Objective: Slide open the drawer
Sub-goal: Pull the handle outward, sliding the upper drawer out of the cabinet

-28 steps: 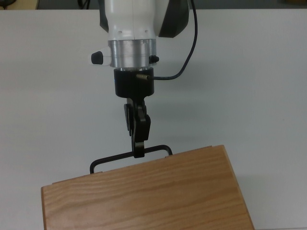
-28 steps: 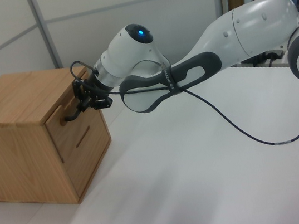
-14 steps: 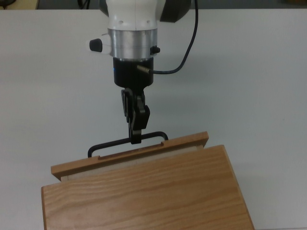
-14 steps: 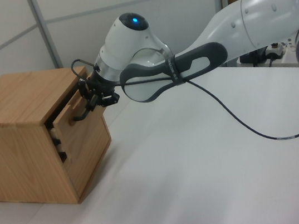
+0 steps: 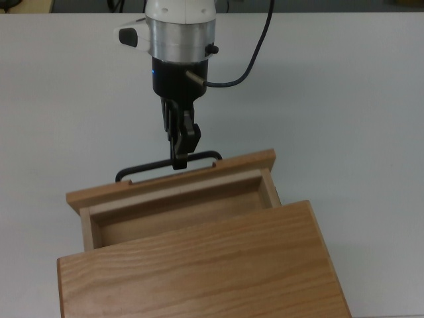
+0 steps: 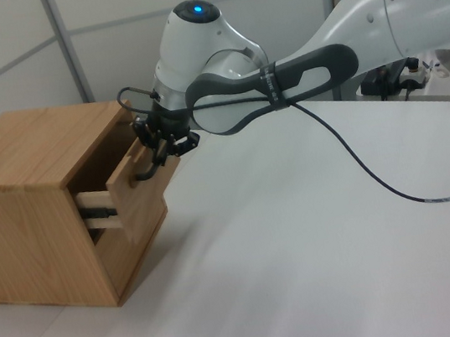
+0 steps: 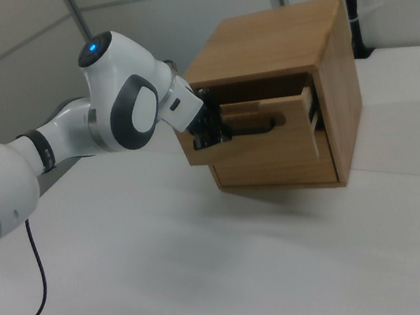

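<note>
Since the earlier frames, the drawer (image 5: 175,199) has slid further out of the cabinet (image 5: 205,265), and the gripper (image 5: 179,156) has travelled with it toward the top view's upper edge. A second ago the front panel sat flush with the cabinet; now the tray's interior is exposed.

Drawer position: partly open, projecting from the upper slot of the cabinet. In the left view the drawer (image 6: 132,195) extends toward the left view's right; in the right view the drawer (image 7: 258,130) extends toward the right view's left. The tray appears empty in the top view.

Gripper state: the fingers are closed on the handle (image 5: 165,165), a thin black bar on the front panel. Contact is near the bar's middle. The gripper (image 6: 163,148) reaches the panel from the open table side, as the gripper (image 7: 210,133) also shows in the right view.

Surroundings: the cabinet stands on a white table (image 5: 344,99). A black cable (image 5: 255,56) runs from the wrist.
</note>
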Motion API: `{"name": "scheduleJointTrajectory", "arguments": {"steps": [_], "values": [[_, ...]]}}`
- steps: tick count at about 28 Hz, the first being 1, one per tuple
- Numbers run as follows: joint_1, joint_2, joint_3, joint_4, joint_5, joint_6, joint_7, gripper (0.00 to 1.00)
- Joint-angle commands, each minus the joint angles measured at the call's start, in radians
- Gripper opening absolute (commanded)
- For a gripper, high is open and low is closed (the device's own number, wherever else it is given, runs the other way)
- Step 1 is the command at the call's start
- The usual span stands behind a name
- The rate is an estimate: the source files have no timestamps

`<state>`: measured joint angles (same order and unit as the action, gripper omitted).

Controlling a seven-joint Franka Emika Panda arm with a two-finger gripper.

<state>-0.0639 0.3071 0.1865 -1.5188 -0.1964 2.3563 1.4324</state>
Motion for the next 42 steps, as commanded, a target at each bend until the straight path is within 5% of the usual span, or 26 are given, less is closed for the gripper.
{"name": "scheduleJointTrajectory", "arguments": {"steps": [1, 12, 28, 40, 42], "values": [[-0.02, -0.048, 0.002, -0.081, -0.006, -0.097, -0.026, 0.0], [-0.034, -0.106, -0.002, -0.084, 0.025, -0.261, -0.069, 0.0], [-0.06, -0.204, -0.012, -0.09, 0.164, -0.552, -0.219, 0.0], [-0.093, -0.232, -0.012, -0.054, 0.169, -0.548, -0.225, 0.0], [-0.094, -0.235, -0.015, -0.043, 0.169, -0.552, -0.231, 0.15]]}}
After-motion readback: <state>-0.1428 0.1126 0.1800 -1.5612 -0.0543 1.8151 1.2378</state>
